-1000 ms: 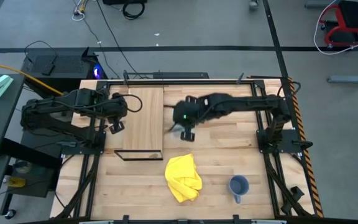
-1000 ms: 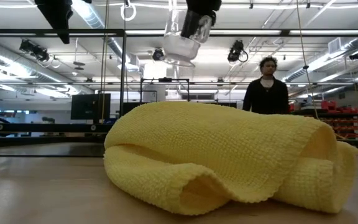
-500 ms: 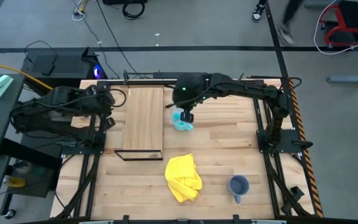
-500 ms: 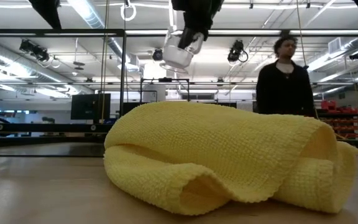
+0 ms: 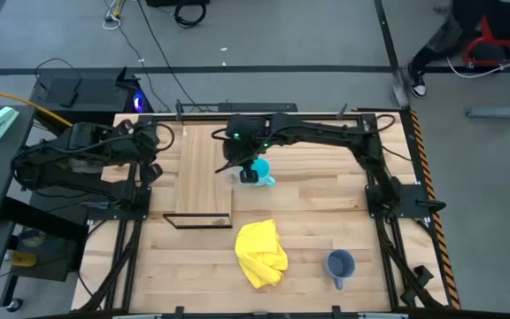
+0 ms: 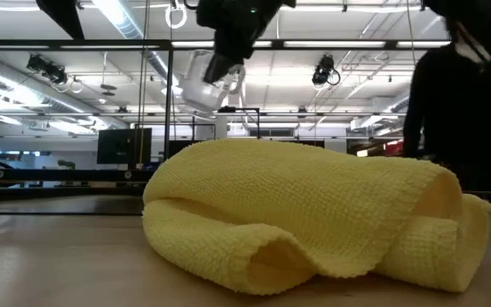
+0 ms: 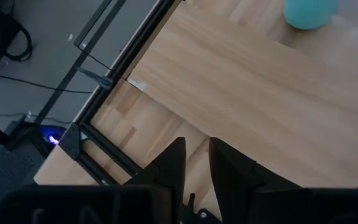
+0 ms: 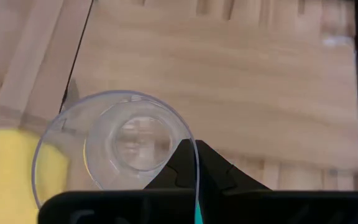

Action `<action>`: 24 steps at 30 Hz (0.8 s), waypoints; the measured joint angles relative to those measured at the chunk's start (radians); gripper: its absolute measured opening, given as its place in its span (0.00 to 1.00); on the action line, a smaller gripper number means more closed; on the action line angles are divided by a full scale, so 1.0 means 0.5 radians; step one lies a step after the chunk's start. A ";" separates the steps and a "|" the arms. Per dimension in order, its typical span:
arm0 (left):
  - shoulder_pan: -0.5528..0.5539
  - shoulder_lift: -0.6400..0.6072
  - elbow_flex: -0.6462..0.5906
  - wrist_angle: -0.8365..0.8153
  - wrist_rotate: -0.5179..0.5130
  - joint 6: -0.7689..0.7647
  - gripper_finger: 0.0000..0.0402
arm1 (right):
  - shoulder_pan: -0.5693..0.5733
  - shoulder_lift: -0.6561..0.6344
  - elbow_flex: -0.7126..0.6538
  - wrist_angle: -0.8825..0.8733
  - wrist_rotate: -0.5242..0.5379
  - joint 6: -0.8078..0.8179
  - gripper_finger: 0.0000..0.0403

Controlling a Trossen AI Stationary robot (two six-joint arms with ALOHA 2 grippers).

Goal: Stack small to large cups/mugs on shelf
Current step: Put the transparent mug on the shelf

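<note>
My right gripper (image 5: 237,166) is shut on the small clear cup (image 8: 117,143) and hangs above the right edge of the light-wood shelf (image 5: 202,168). In the low view the cup (image 6: 201,83) shows high up. The cyan mug (image 5: 257,173) stands on the tabletop just right of the shelf, beside my right gripper. The grey-blue mug (image 5: 339,264) stands near the table's front right. My left gripper (image 7: 194,165) waits at the table's left edge, empty, with a narrow gap between its fingers. My right gripper holds the clear cup by its wall at the rim (image 8: 188,140); one dark finger (image 8: 194,165) shows through the clear cup, the other outside it. The cup hangs tilted below the fingers (image 6: 220,51), lifted clear of shelf and table.
A crumpled yellow cloth (image 5: 261,252) lies on the tabletop in front of the shelf, filling the low view (image 6: 314,213). A person (image 6: 467,102) walks behind the table. A black metal frame (image 5: 388,190) runs along the table's sides.
My right gripper has carried the clear cup toward the table's far edge and then left, from over the cyan mug to the shelf's right edge; the cup has tipped more. The cyan mug now shows uncovered. My left gripper has drawn back off the shelf toward the table's left edge.
</note>
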 joint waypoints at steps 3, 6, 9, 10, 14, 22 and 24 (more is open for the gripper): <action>0.000 0.000 0.000 -0.014 0.001 -0.095 0.19 | 0.009 0.132 0.198 -0.039 -0.019 -0.047 0.00; 0.000 0.002 0.000 -0.073 0.000 -0.150 0.20 | 0.026 0.224 0.326 -0.063 -0.032 -0.104 0.00; 0.000 -0.008 0.000 -0.078 0.003 -0.151 0.19 | 0.045 0.280 0.369 -0.058 -0.039 -0.134 0.00; 0.000 -0.017 0.000 -0.078 0.005 -0.152 0.19 | 0.050 0.298 0.372 -0.059 -0.040 -0.138 0.00; 0.000 -0.026 0.000 -0.081 0.003 -0.158 0.17 | 0.061 0.357 0.372 -0.064 -0.040 -0.138 0.00; 0.000 -0.022 0.000 -0.079 0.002 -0.164 0.15 | 0.101 0.428 0.372 -0.039 -0.069 -0.150 0.00; 0.000 -0.023 0.000 -0.079 0.002 -0.164 0.14 | 0.106 0.435 0.370 -0.042 -0.083 -0.155 0.00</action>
